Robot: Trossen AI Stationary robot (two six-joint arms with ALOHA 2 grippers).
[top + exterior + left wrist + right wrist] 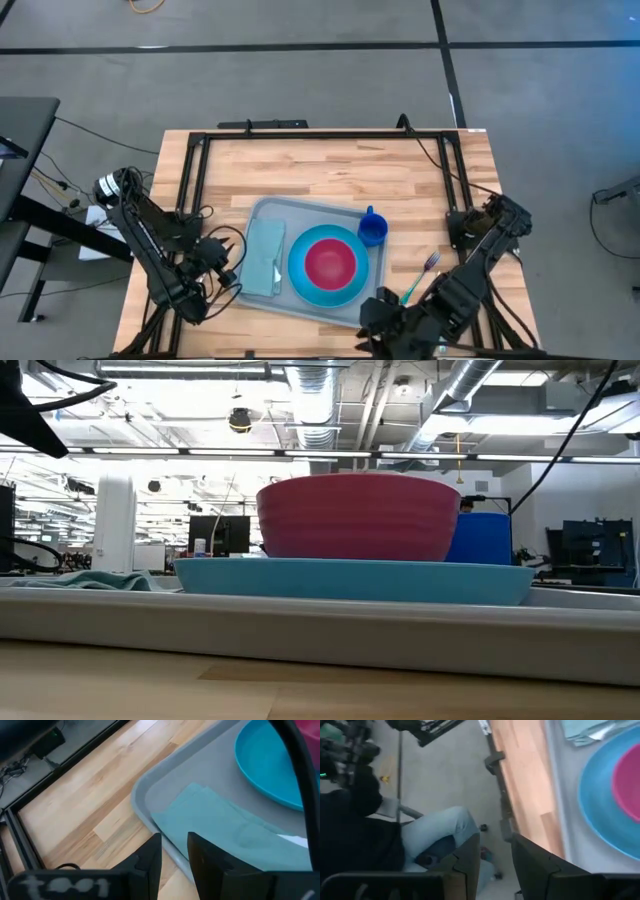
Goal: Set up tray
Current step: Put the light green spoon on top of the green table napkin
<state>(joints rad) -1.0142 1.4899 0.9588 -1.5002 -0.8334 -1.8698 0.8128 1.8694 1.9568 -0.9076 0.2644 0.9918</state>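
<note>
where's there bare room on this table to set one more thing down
Freest: the bare wood strip between the tray and the table's far frame bar, plus the patch beyond the fork. Crowded: the tray, filled by napkin, plate, bowl and cup, with the left gripper beside its left edge and the right one at its near right corner.

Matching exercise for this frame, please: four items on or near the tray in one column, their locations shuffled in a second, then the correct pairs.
Items:
1. pink bowl
2. napkin
3. blue cup
4. fork

Places:
A. on the wooden table, off the tray's right side
B. on the blue plate
C. tray's left part
D. tray's far right corner

Pairs: 1-B, 2-C, 3-D, 4-A
</note>
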